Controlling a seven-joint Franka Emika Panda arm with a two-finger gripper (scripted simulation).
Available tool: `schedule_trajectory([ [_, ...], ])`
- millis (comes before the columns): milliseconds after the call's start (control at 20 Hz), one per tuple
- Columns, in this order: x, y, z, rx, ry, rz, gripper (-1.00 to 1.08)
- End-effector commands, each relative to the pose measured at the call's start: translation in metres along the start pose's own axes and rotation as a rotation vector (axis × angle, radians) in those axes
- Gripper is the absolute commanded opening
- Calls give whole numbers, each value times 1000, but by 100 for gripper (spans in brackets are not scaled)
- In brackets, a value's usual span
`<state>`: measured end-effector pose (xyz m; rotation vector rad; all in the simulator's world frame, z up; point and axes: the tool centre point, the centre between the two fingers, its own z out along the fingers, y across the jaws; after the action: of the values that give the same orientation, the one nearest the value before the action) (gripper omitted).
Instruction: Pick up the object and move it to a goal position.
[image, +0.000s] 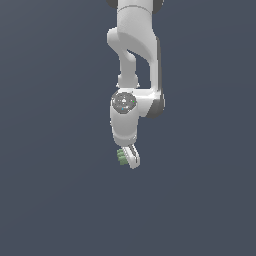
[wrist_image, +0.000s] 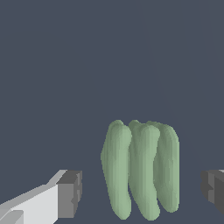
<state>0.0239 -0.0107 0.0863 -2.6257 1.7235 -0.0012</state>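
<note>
Between the fingertips: pale green ridged object (wrist_image: 142, 168), three rounded lobes side by side | gripper (wrist_image: 142, 192) spread wide, both pads clear of it, grasping nothing.

- We see the white arm (image: 134, 45) come down from the top edge of the exterior view, its links stacked nearly vertical.
- We see the wrist joint (image: 123, 102) face the camera as a round grey disc, with a dark band on the link beside it, toward the exterior view's right.
- We see the tool (image: 129, 157) point downward at the arm's lowest end.
- In the wrist view, we see its grey-padded fingers (wrist_image: 70, 194) set wide apart, one at each side edge, neither pad closed on anything.
</note>
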Motion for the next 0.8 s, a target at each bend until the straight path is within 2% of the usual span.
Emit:
schedule_trajectory([
  [0, 0, 1, 13, -1, 0, 2, 100],
  [450, 0, 0, 38, -1, 0, 4, 100],
  [500, 0, 0, 38, -1, 0, 4, -100],
  [750, 0, 0, 38, -1, 0, 4, -100],
])
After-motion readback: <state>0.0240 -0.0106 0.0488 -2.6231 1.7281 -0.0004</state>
